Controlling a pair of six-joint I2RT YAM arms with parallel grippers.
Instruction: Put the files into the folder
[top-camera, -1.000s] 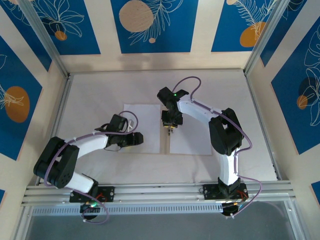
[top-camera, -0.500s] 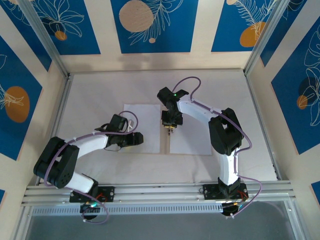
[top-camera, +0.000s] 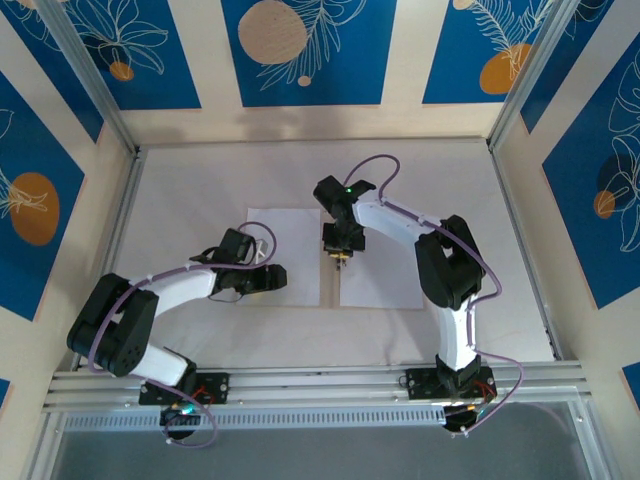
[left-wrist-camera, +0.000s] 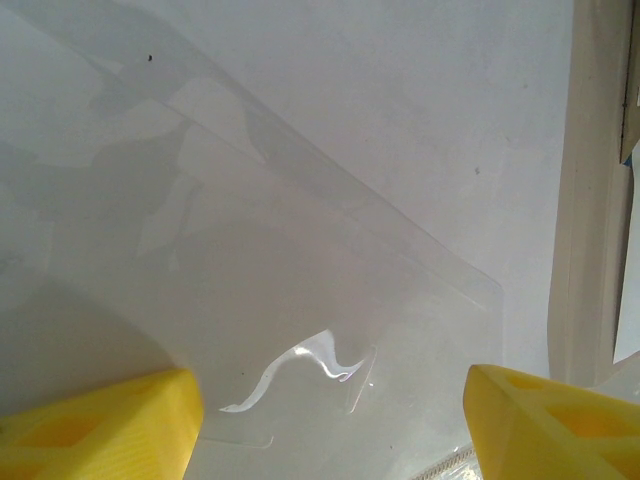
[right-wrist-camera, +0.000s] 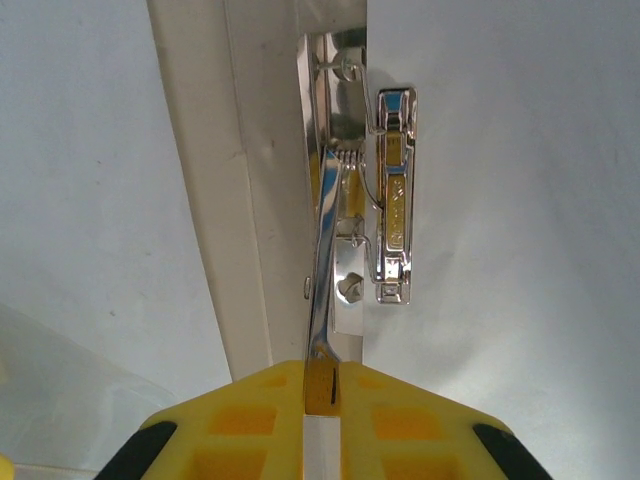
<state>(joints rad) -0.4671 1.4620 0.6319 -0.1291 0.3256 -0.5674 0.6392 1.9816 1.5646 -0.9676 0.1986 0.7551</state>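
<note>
The folder (top-camera: 380, 272) lay open in the centre, its spine running up and down the frame. The right gripper (top-camera: 341, 258), arm reaching forward, stood right on this spine, fingers pinched on the metal clip (right-wrist-camera: 392, 200). The left gripper (top-camera: 275, 277) hovered wide open above a thin sheet (left-wrist-camera: 300, 250) on the left half.

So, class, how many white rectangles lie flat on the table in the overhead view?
2. The left rectangle lies beneath the left tool; the right rectangle lies beside the right tool gripping the clip. Stacked sheets could hide more.
</note>
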